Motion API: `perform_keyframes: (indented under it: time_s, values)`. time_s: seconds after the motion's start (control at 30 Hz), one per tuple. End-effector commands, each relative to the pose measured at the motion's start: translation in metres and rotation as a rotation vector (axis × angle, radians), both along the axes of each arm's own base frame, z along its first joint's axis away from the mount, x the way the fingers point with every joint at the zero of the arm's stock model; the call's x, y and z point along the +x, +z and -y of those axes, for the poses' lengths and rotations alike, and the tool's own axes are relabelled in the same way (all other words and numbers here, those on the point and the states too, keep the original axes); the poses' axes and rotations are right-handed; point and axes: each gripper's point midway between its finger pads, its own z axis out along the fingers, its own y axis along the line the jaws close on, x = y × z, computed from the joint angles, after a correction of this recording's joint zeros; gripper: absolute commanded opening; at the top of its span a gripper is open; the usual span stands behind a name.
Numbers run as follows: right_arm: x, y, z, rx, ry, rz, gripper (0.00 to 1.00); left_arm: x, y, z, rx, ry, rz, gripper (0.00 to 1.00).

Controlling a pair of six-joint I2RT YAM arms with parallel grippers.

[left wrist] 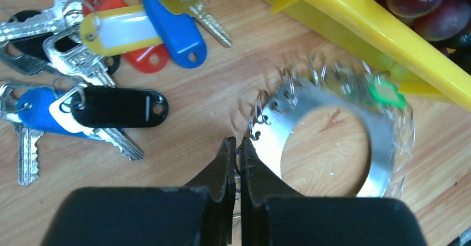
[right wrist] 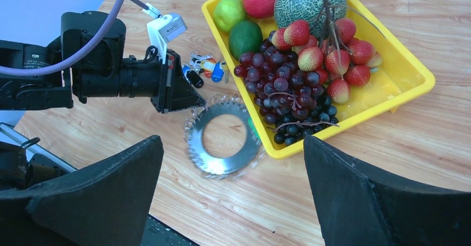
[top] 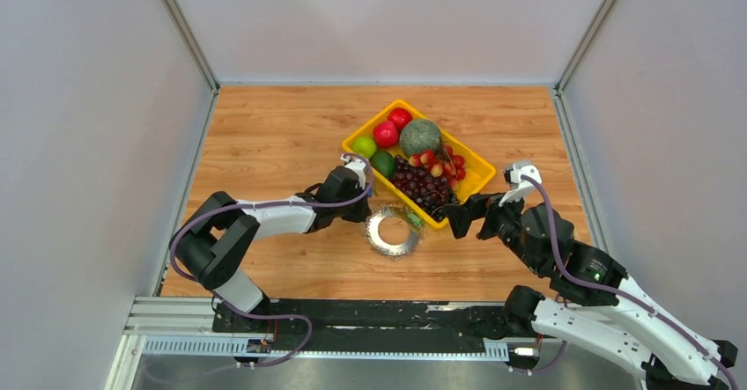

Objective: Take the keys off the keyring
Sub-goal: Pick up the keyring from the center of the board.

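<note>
Keyring (top: 379, 244) lies flat on the table (top: 282, 135), just beside the near corner of the yellow tray (top: 483, 177). Mostly empty wire loops are packed all around it, with the green tag (left wrist: 387, 92) on the tray side. My left gripper (left wrist: 237, 149) sits at the ring's left edge, pinched nearly closed on a thin wire loop of the wreath. My right gripper (top: 459, 217) hovers spread wide, apart from the ring. I judge the step to be securing one key. Next, the right should pin the ring while the left pulls clear.
</note>
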Motion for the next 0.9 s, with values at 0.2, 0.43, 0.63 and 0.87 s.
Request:
perform_keyframes:
  time_s: [0.2,0.43,0.63,0.87]
  values:
    - [0.001,-0.015,-0.023,0.004,0.053,-0.059,1.0,-0.01,0.073,0.006,-0.089,-0.148,0.178,0.0]
    - [0.003,-0.044,-0.044,-0.072,0.116,-0.119,1.0,-0.035,0.118,-0.008,-0.138,-0.221,0.272,0.0]
    - [0.006,-0.069,-0.068,-0.111,0.203,-0.123,0.94,-0.054,0.144,-0.017,-0.189,-0.253,0.326,0.0]
    - [0.003,-0.08,-0.108,-0.069,0.361,-0.099,0.86,-0.067,0.145,-0.024,-0.197,-0.259,0.299,0.0]
